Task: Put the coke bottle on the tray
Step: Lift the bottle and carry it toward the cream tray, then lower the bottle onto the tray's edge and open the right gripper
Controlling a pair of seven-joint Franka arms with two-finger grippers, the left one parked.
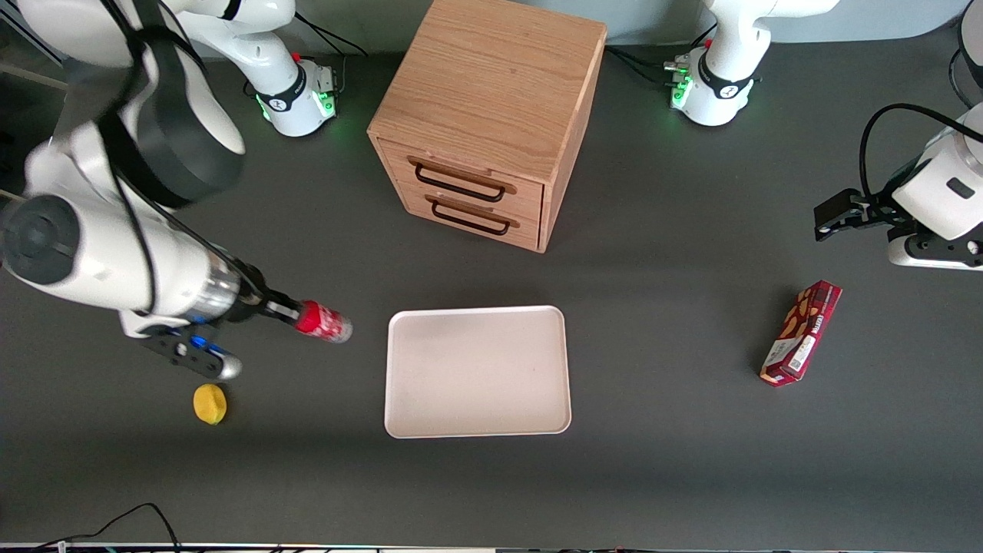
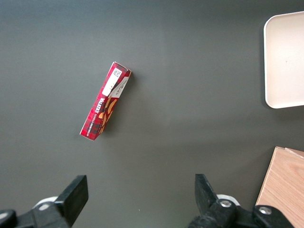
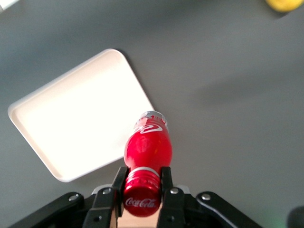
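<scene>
My right gripper [image 1: 298, 315] is shut on the red cap of the coke bottle [image 1: 324, 321], a small slim bottle with a red label and clear base. It holds the bottle tilted, above the table, beside the tray's edge toward the working arm's end. In the right wrist view the fingers [image 3: 119, 178] clamp the cap of the bottle [image 3: 147, 147], whose base points down next to the tray [image 3: 76, 118]. The cream-white tray [image 1: 476, 372] lies flat and bare in front of the wooden drawer cabinet.
A wooden cabinet [image 1: 488, 115] with two drawers stands farther from the front camera than the tray. A yellow lemon [image 1: 210, 403] lies near the working arm. A dark red snack box [image 1: 801, 332] lies toward the parked arm's end, also in the left wrist view [image 2: 105, 105].
</scene>
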